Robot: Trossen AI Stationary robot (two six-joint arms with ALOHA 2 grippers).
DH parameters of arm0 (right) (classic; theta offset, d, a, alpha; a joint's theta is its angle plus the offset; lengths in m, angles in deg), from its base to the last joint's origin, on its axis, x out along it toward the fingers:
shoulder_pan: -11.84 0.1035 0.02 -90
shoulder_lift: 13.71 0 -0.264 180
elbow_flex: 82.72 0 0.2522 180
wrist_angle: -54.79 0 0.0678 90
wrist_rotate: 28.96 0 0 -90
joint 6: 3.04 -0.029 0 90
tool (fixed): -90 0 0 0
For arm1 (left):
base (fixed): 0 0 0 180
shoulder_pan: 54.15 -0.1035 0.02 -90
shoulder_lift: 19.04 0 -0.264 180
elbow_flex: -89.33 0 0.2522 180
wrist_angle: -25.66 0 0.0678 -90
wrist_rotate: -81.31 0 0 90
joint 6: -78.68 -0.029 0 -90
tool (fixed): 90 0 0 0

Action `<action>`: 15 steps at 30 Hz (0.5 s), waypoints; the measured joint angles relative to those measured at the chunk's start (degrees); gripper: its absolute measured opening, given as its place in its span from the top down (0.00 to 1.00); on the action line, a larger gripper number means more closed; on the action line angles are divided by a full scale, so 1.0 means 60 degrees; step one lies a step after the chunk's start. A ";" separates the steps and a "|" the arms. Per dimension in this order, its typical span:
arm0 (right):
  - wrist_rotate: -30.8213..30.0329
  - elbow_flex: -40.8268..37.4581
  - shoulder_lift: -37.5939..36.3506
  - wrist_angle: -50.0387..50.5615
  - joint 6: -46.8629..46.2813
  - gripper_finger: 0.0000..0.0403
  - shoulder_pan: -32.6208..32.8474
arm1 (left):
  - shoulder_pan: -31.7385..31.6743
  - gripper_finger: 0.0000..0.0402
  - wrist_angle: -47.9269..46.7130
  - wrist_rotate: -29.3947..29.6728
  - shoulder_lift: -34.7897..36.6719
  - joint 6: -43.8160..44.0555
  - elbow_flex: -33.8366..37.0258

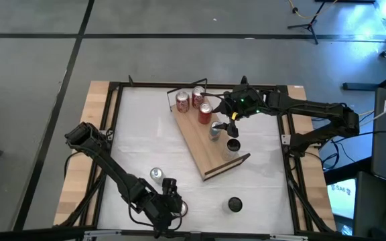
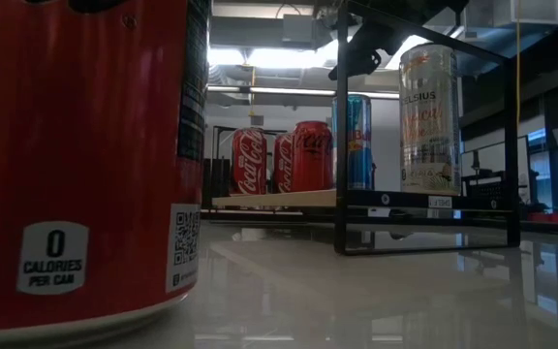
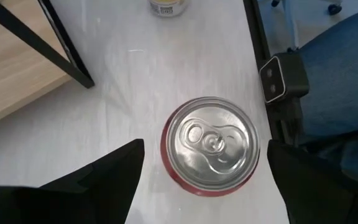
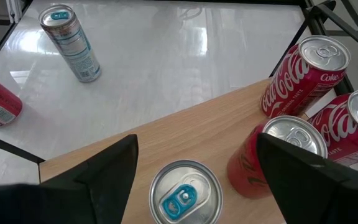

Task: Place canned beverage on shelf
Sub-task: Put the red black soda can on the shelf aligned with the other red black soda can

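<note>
We're over the shelf (image 1: 210, 144) with the right gripper (image 4: 194, 177), fingers spread wide on either side of a slim blue-tabbed can (image 4: 185, 193) that stands upright on the board, and nothing is clamped as far as we can see; it looks like a can that's just been placed, or one about to be picked, we can't tell which. Down at the near edge of the white table (image 1: 139, 127) the left gripper (image 3: 207, 171) hangs above a red can (image 3: 211, 144), fingers apart and straddling it, not touching. So the step in hand looks like the next pick: drop the left gripper, close on that red can, then carry it to the shelf. Three red Coca-Cola cans (image 1: 194, 102) crowd the shelf's far end, and a taller silver can (image 1: 232, 146) stands towards the other end, so free board is tight. Another can (image 1: 156, 175) stands close to the left arm, and a dark can (image 1: 234, 204) sits alone on the table
</note>
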 joint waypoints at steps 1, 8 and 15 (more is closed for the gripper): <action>0.0000 0.0000 0.0000 0.0000 -0.0002 0.20 0.0000 | 0.0000 0.18 0.0001 0.0000 -0.0001 0.0000 0.0000; 0.0000 0.0000 0.0000 0.0004 0.0002 0.20 0.0000 | 0.0000 0.18 0.0167 -0.0011 -0.0014 0.0241 0.0360; -0.0002 0.0000 0.0000 0.0004 0.0002 0.20 0.0000 | 0.0025 0.18 0.1268 -0.0251 -0.0025 0.0211 0.1031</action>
